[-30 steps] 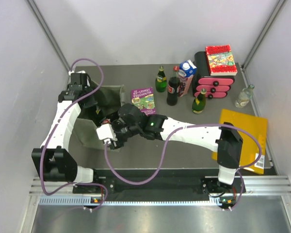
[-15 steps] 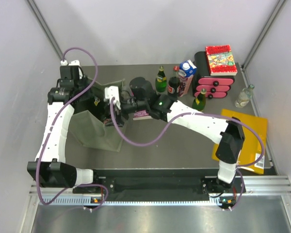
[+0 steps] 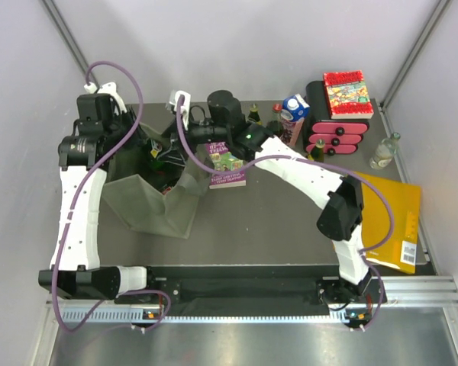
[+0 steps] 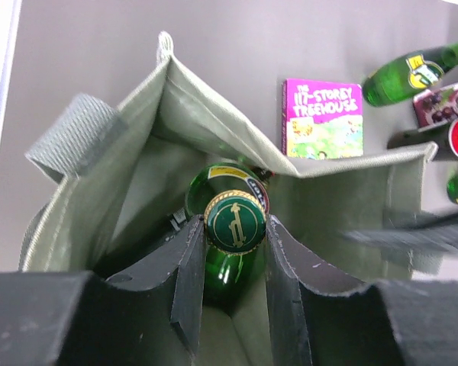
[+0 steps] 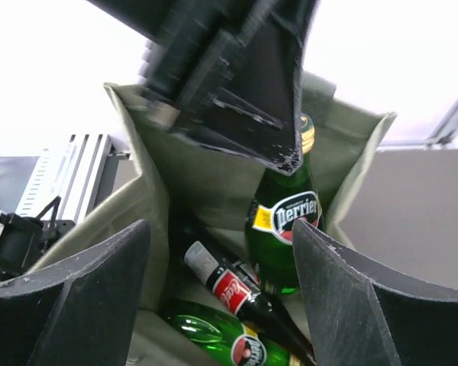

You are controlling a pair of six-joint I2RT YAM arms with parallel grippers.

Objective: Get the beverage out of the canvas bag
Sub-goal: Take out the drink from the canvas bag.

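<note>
- One green bottle (image 5: 282, 217) stands upright inside the bag (image 4: 130, 183), its neck pinched in the left gripper (image 4: 234, 229), whose arm arches high with the wrist pointing down.
- Pass it to the right gripper, I'd judge, clear of the cloth rim.
- Empty, the right gripper (image 5: 217, 244) gapes wide at the bag mouth.

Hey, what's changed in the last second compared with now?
The right gripper swung from the near side of the olive canvas bag to its far edge, jaws opening. The left gripper rose, lifting the green glass bottle it grips. The pink drawer box and yellow envelope stayed put.
</note>
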